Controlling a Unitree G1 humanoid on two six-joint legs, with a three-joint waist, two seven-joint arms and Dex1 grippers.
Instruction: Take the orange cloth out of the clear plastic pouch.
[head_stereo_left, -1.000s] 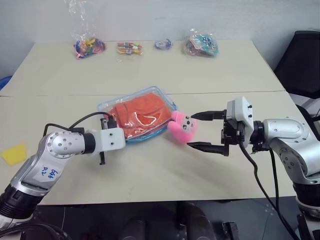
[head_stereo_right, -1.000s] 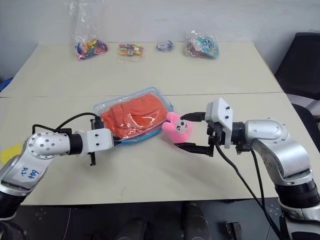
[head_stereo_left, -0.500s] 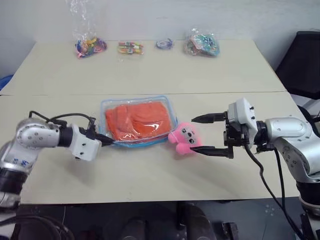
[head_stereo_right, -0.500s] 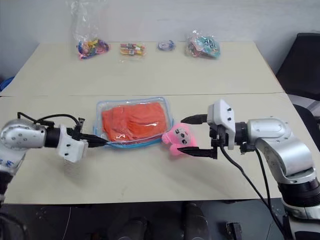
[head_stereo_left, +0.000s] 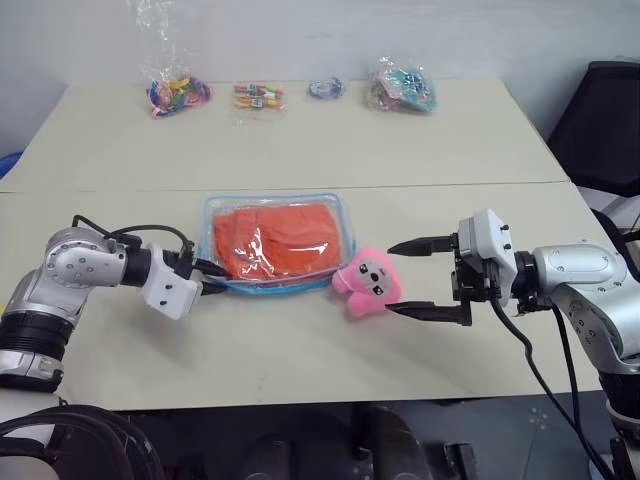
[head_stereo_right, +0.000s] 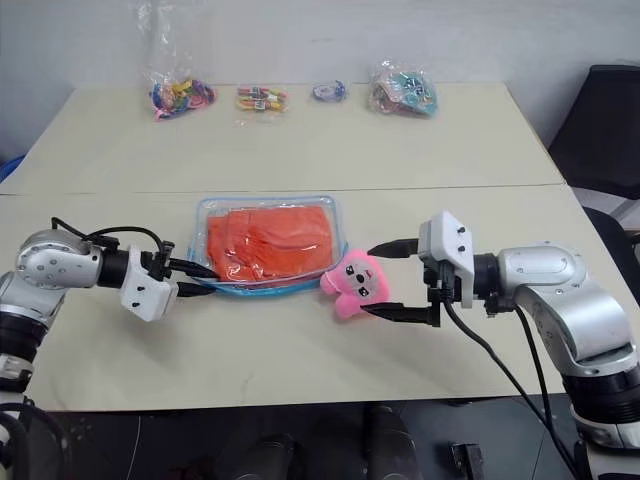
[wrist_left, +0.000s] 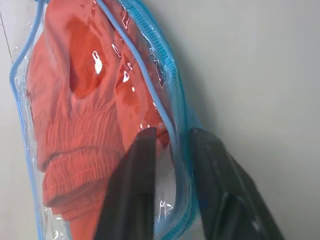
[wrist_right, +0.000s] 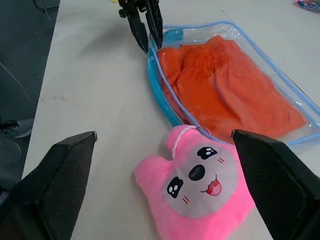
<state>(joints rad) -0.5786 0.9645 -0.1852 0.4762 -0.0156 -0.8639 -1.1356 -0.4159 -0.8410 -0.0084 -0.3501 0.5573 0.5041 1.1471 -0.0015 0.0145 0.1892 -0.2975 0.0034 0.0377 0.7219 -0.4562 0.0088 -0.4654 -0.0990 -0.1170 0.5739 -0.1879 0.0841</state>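
Note:
The clear plastic pouch (head_stereo_left: 276, 198) with light blue trim lies flat in the middle of the table, and the orange cloth (head_stereo_left: 272, 243) is folded inside it. My left gripper (head_stereo_left: 212, 277) sits at the pouch's near-left corner. In the left wrist view its fingers (wrist_left: 142, 150) stand slightly apart, open, with the blue edge between them. My right gripper (head_stereo_left: 415, 278) is wide open and holds nothing. It points left just beside a pink plush toy (head_stereo_left: 366, 281) that rests against the pouch's near-right corner.
Several small clear bags of colourful trinkets (head_stereo_left: 178, 93) (head_stereo_left: 402, 88) line the table's far edge. A black chair (head_stereo_left: 610, 120) stands off the table's right side. Bare tabletop lies in front of the pouch and between it and the bags.
The pouch has turned from a tilted lie to square and flat. My left arm swung out to the left and its fingers parted on the pouch's edge. The right gripper stayed put.

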